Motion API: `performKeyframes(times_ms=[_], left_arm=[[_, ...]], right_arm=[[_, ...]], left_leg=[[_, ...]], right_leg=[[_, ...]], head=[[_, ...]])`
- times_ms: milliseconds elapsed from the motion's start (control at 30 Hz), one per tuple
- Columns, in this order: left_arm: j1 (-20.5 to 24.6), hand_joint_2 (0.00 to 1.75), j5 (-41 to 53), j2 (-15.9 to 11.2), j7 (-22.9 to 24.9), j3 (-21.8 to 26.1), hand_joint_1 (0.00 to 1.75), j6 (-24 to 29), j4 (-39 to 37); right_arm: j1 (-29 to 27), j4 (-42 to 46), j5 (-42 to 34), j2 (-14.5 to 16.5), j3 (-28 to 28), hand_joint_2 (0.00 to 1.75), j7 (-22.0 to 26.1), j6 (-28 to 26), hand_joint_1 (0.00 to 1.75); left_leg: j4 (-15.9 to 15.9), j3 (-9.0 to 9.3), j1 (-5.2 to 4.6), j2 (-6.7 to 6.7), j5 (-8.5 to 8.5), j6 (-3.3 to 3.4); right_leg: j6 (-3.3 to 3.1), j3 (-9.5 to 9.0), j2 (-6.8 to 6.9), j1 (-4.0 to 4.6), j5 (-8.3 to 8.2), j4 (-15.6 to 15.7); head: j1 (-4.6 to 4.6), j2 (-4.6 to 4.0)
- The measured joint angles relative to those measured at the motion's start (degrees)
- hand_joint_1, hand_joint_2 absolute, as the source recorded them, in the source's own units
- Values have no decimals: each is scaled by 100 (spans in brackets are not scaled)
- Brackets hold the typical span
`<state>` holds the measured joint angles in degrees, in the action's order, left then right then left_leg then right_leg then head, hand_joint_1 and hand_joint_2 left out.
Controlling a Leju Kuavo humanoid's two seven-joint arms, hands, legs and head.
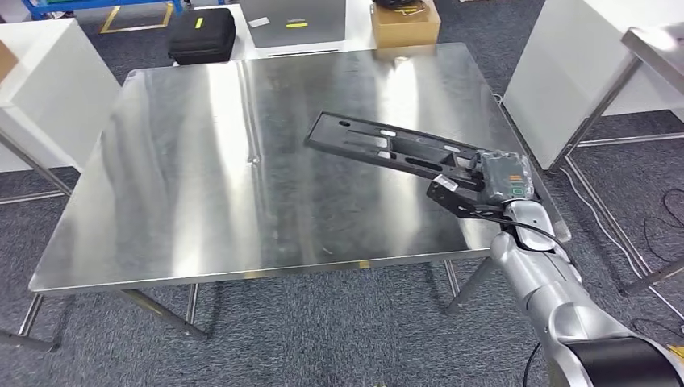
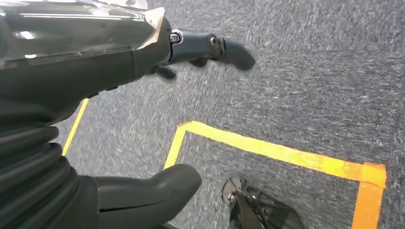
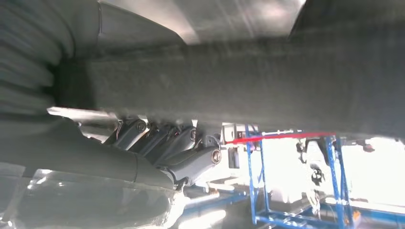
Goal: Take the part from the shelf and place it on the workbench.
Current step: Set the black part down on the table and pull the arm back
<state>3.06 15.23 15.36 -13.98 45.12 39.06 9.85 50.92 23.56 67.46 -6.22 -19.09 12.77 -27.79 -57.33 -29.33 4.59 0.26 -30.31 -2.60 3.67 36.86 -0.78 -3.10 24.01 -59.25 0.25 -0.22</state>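
From the head view you look down on a square stainless steel workbench point(image 1: 202, 177) with a brushed, reflective top that mirrors the ceiling lights in pale streaks. Your right hand point(image 1: 484, 189) comes in over the bench's right edge, near its front right corner, grasping one end of the part point(image 1: 387, 145), a long flat black bracket with slots. The part reaches from the hand toward the middle of the bench; whether its far end touches the steel you cannot tell. Grey carpet point(image 1: 323, 339) covers the floor around the bench. Beyond the far edge sit a black case point(image 1: 202, 36) and a cardboard box point(image 1: 406, 24), and white panels stand on both sides.

In the left wrist view your left hand point(image 2: 143, 95) hangs above grey carpet crossed by yellow floor tape point(image 2: 282, 152). Its fingers are apart and nothing is in them.

In the right wrist view the dark fingers point(image 3: 181, 148) are curled under the part point(image 3: 239, 90), a blurred dark band close to the lens. Behind it a blue metal rack point(image 3: 296, 191) stands in bright light.
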Motion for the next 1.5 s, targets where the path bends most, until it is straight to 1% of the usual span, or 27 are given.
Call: performKeyframes(times_ms=[33, 67, 133, 167, 200, 267, 333, 367, 433, 467, 500, 533, 567, 633, 667, 700, 733, 800, 833, 867, 900, 967, 1033, 1133, 1200, 1333, 1500], left_arm=[[4, 175, 1, 2, -1, 3, 0, 1, 3], [9, 175, 2, 3, -3, 7, 0, 1, 5], [9, 175, 4, 2, -5, 16, 0, 2, 9], [4, 175, 4, 2, -9, 21, 0, 2, 10], [0, 175, 3, 1, -13, 26, 0, 2, 10], [-4, 175, 3, 1, -20, 30, 0, 2, 11], [-4, 175, 3, 1, -22, 31, 0, 2, 11], [-3, 175, -3, 0, -48, 37, 0, -3, 13], [-4, 175, -22, -2, -136, 64, 0, -20, 30], [-5, 175, -33, -1, -179, 79, 0, -29, 39], [-7, 175, -38, 3, -199, 90, 0, -33, 47], [-6, 175, -40, 7, -202, 93, 0, -32, 48], [-4, 175, -43, 13, -204, 94, 0, -32, 49], [0, 175, -55, 26, -203, 96, 0, -32, 49], [0, 175, -61, 31, -195, 96, 0, -32, 49], [-2, 175, -64, 33, -181, 96, 0, -29, 49], [-4, 175, -58, 33, -167, 96, 0, -19, 49], [-8, 175, 33, 31, -147, 100, 0, 28, 57], [-11, 175, 167, 33, -137, 117, 0, 56, 76], [-21, 175, 418, 39, -110, 165, 0, 80, 115], [-33, 175, 737, 48, -82, 246, 0, 95, 165], [-51, 175, 1421, 76, -45, 511, 0, 109, 255], [-51, 175, 1867, 105, -54, 813, 0, 110, 316], [-40, 175, 2580, 188, -38, 1278, 0, 111, 476], [-16, 175, 2987, 240, -56, 1638, 0, 111, 559], [7, 175, 3182, 288, -115, 2153, 0, 111, 614], [61, 175, 3271, 296, -343, 2601, 0, 111, 588]], right_arm=[[3, -2, 2, -1, 0, 175, 0, -1, 175], [0, -3, 4, 3, 1, 175, -2, -2, 175], [-11, -11, 14, 19, 0, 175, -16, -3, 175], [-21, -18, 23, 28, -1, 175, -32, -4, 175], [-30, -24, 33, 36, -1, 175, -47, -6, 175], [-37, -31, 46, 43, -2, 175, -67, -8, 175], [-37, -31, 48, 43, -2, 175, -70, -8, 175], [-39, -32, 52, 42, -2, 175, -80, -16, 175], [-74, -38, 39, 9, 2, 175, -99, -74, 175], [-96, -37, 32, -16, 4, 175, -101, -102, 175], [-115, -37, 24, -46, 6, 175, -84, -121, 175], [-116, -34, 25, -67, 7, 175, -64, -118, 175], [-116, -32, 24, -85, 7, 175, -47, -114, 175], [-121, -35, 16, -108, 8, 175, -30, -109, 175], [-134, -38, 14, -113, 9, 175, -30, -109, 175], [-150, -40, 17, -115, 9, 175, -30, -108, 175], [-162, -43, 31, -110, 7, 175, -28, -101, 175], [-170, -45, 71, -82, 0, 175, -7, -75, 175], [-167, -47, 89, -56, -4, 175, 10, -54, 175], [-170, -49, 102, -29, -6, 175, 27, -37, 175], [-176, -52, 110, 1, -8, 175, 36, -24, 175], [-184, -56, 127, 53, -8, 175, 33, -17, 175], [-164, -60, 145, 85, -8, 175, 26, -19, 175], [-118, -61, 157, 112, -8, 175, 29, -9, 175], [-97, -61, 157, 127, -8, 175, 42, -6, 175], [-76, -64, 103, 152, -1, 175, 68, -9, 175], [-8, -66, 11, 148, 94, 175, 31, -105, 175]], left_leg=[[-229, -119, -10, 9, -113, 18], [-591, -317, -42, 17, -259, 54], [-1430, -850, -137, 18, -503, 154], [-1689, -1063, -194, 18, -507, 225], [-1804, -1194, -241, 16, -456, 290], [-1779, -1264, -295, 14, -326, 374], [-1752, -1260, -304, 13, -299, 386], [-1436, -1156, -374, -11, -81, 511], [-678, -858, -549, -52, 316, 828], [-250, -670, -607, -64, 526, 960], [-101, -566, -600, -53, 538, 961], [2, -494, -571, -43, 574, 927], [80, -434, -539, -34, 598, 888], [116, -393, -515, -29, 590, 845], [113, -384, -498, -30, 574, 819], [106, -371, -478, -33, 553, 786], [94, -356, -454, -35, 529, 748], [32, -333, -410, -37, 456, 639], [-17, -343, -404, -38, 410, 575], [-58, -356, -411, -38, 372, 521], [-92, -374, -422, -40, 340, 498], [-103, -384, -434, -43, 328, 545], [-86, -374, -428, -39, 338, 600], [-56, -357, -413, -28, 338, 599], [-47, -354, -403, -26, 337, 561], [-39, -351, -392, -24, 340, 423], [-41, -353, -430, -28, 346, 395]], right_leg=[[-41, -12, -7, 20, 22, -10], [-80, -28, -10, 46, 42, -6], [-139, -69, -13, 126, 76, -1], [-172, -93, -17, 178, 98, -1], [-201, -118, -21, 222, 117, 0], [-232, -148, -26, 268, 138, 0], [-237, -152, -27, 275, 141, 0], [-263, -183, -30, 307, 159, 5], [-288, -243, -34, 363, 191, 43], [-295, -269, -33, 402, 213, 62], [-270, -253, -23, 405, 234, 36], [-252, -197, -14, 413, 287, -84], [-236, -73, -4, 406, 378, -326], [-179, 328, 5, 344, 597, -1054], [-129, 506, 8, 302, 648, -1329], [-59, 596, 13, 255, 621, -1421], [27, 567, 22, 208, 504, -1276], [203, 260, 73, 117, 144, -514], [231, 97, 85, 104, 12, -175], [207, -11, 92, 95, -58, 45], [154, -55, 90, 87, -74, 132], [60, -59, 69, 80, -76, 133], [46, -55, 57, 90, -75, 135], [21, -55, 42, 120, -61, 134], [9, -56, 41, 135, -54, 133], [-38, -57, 42, 151, -51, 130], [-43, -79, 42, 167, -50, 129]], head=[[-39, 1], [-79, 1], [-132, 1], [-145, 1], [-154, 1], [-157, 1], [-157, 1], [-161, 1], [-140, 0], [-131, 0], [-116, -1], [-114, 0], [-105, 0], [-82, 1], [-74, 1], [-65, 1], [-60, 1], [-33, 1], [-10, 1], [2, 1], [6, 1], [-40, 1], [-80, 1], [-107, 1], [-112, 1], [-114, 1], [-111, 1]])
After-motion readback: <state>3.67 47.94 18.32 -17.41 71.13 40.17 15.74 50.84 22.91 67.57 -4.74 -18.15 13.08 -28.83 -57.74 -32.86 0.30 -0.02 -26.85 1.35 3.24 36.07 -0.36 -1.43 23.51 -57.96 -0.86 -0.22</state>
